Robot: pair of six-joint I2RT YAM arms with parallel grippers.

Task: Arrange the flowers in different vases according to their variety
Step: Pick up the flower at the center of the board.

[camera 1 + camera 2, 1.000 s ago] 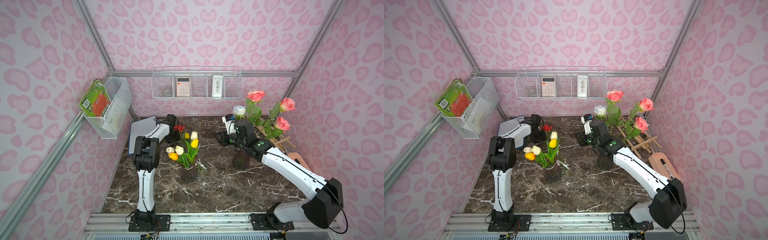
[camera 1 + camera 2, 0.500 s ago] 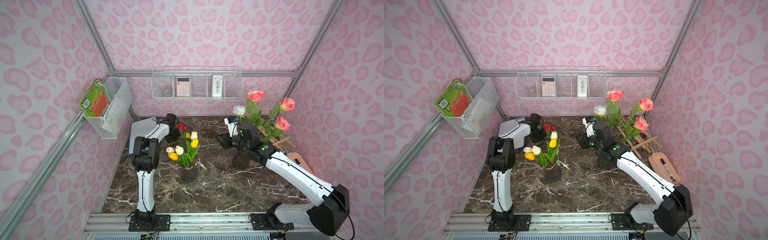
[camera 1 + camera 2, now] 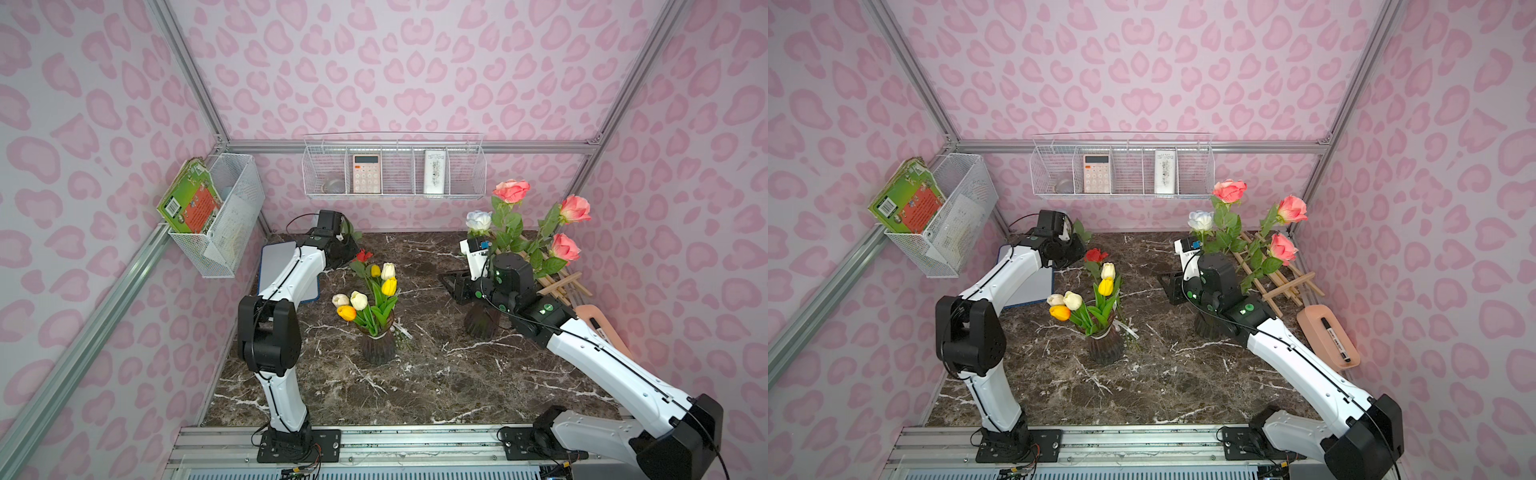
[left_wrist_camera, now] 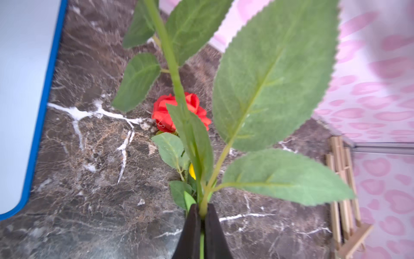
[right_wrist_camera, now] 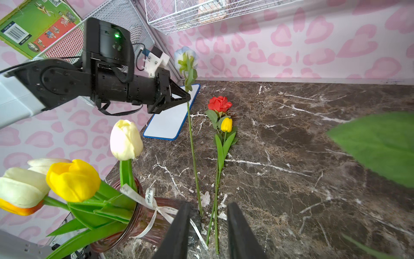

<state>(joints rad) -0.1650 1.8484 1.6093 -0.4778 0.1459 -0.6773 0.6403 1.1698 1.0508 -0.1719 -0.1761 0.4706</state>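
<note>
Marble table point(image 3: 436, 386): two vases point(image 3: 377, 347) point(image 3: 480, 322) were counted. Left gripper point(image 4: 202, 212), outstretched, was clamped on a stem point(image 4: 177, 78); right gripper point(image 5: 208, 204) gaped.

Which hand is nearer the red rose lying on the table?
Left. The left hand, shut on a leafy stem, is just beside the red rose; the right hand, open, is farther off by the rose vase.

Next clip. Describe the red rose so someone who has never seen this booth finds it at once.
Start at the dark marble tabletop and find the vase of tulips near its middle. Behind that vase, toward the back wall, the red rose lies flat on the marble beside a loose yellow tulip. It is the only red bloom; the pink roses stand in the other vase.
</note>
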